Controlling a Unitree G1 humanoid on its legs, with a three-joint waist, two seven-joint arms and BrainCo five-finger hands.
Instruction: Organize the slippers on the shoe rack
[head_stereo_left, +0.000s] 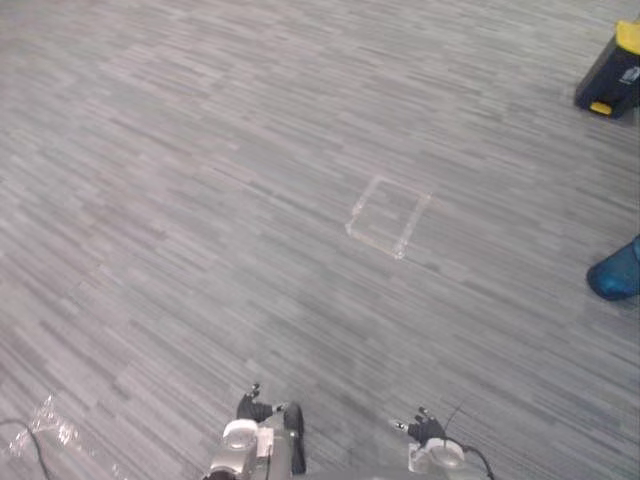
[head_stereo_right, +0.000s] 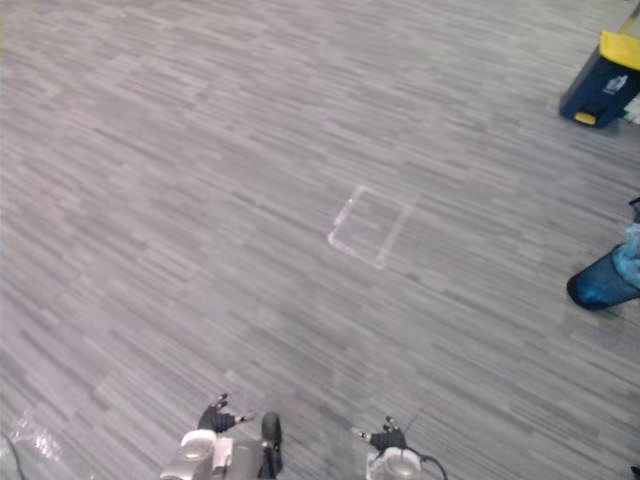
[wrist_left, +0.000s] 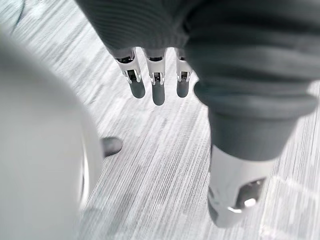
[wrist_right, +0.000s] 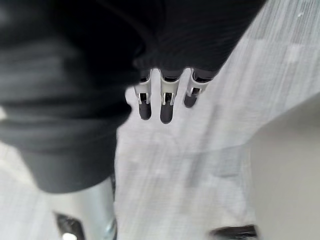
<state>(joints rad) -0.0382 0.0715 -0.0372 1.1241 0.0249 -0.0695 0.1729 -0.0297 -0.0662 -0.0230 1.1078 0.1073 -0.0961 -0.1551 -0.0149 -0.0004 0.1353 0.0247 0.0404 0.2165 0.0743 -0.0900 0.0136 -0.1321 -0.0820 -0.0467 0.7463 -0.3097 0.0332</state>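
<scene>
Hanging low near 6 o'clock in the head views, the left hand (head_stereo_left: 256, 405) sits toward 7 o'clock and the right hand (head_stereo_left: 426, 430) toward 5 o'clock, apart from each other above the grey carpet floor (head_stereo_left: 200, 200). In each wrist view the hand's fingers point straight down at the carpet, released and grasping nothing. A taped square (head_stereo_left: 388, 215) marks the floor just past centre toward 1 o'clock. A dark bin (head_stereo_left: 610, 75) with a yellow lid stands at 2 o'clock, a blue container (head_stereo_left: 615, 275) at 3 o'clock, and crinkled clear plastic (head_stereo_left: 50, 425) lies at 8 o'clock.
</scene>
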